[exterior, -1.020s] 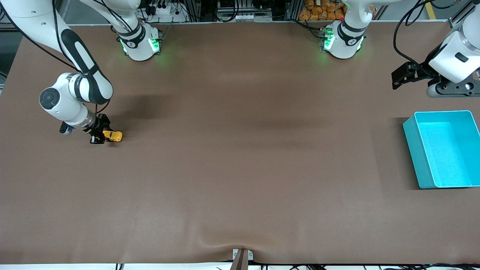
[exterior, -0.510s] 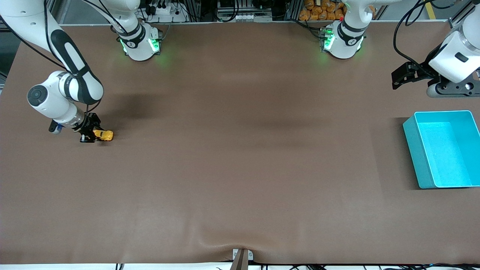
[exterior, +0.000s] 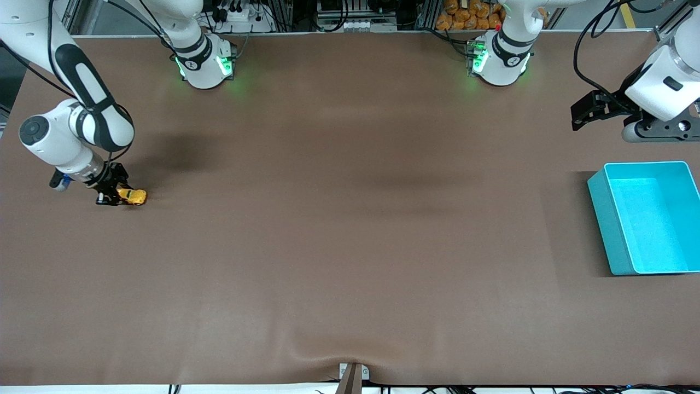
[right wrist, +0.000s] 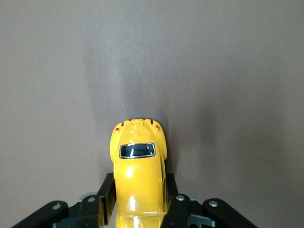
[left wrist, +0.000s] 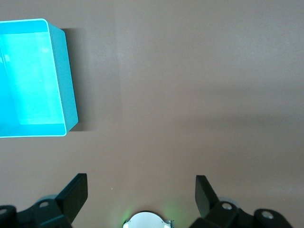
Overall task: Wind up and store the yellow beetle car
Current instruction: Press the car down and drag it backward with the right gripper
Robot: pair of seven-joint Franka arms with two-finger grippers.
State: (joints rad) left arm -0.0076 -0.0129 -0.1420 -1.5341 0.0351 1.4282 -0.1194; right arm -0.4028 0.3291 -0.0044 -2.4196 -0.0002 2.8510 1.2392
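Right end effector (exterior: 114, 195) grips yellow beetle car (exterior: 133, 196) near table edge (exterior: 11, 180).

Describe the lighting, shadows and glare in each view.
Front view: even overhead light; soft shadows on the table, one beside the teal bin. Left wrist view: the bin's floor glows bright. Right wrist view: sharp, a soft highlight on the yellow beetle car held in the right gripper.

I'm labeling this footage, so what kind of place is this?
Probably a robotics lab bench: a brown-covered table, racks of cables and equipment along its edge by the arm bases, and a staged teal bin and yellow beetle car.
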